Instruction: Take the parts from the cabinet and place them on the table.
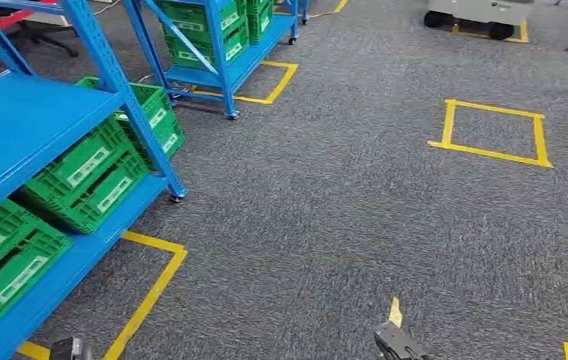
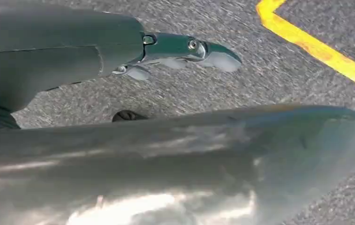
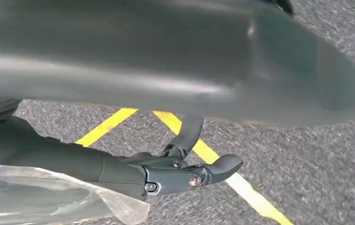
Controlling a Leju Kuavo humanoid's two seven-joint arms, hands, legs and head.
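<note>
Shelving, blue steel (image 1: 33, 127), is the landmark for this entry: it stands at the robot's left and carries green crates (image 1: 89, 176) on its lower levels, with more green crates on a second blue rack (image 1: 224, 37) beyond it. Grey carpet (image 1: 326, 225) runs to the right of the shelving, marked with yellow tape squares (image 1: 491, 131), one outline hugging the shelving's foot. Parts, the task's own things, are not distinguishable; presumably they lie inside the crates on the shelving, though no crate's contents can be made out. No table is seen near the shelving. Progress, judged: nothing lifted, nothing delivered; approach to the shelving, picking, carrying and placing all remain. Left hand (image 2: 185, 54), hanging over carpet beside the shelving's tape line: fingers extended and relaxed, nothing between them, touching nothing. Right hand (image 3: 185, 164), further from the shelving over a yellow tape strip: thumb and fingers apart, released, grasping nothing; a clear film-like sheet (image 3: 49, 197) lies close along the wrist, and whether the hand touches it is uncertain in this blurred view.
</note>
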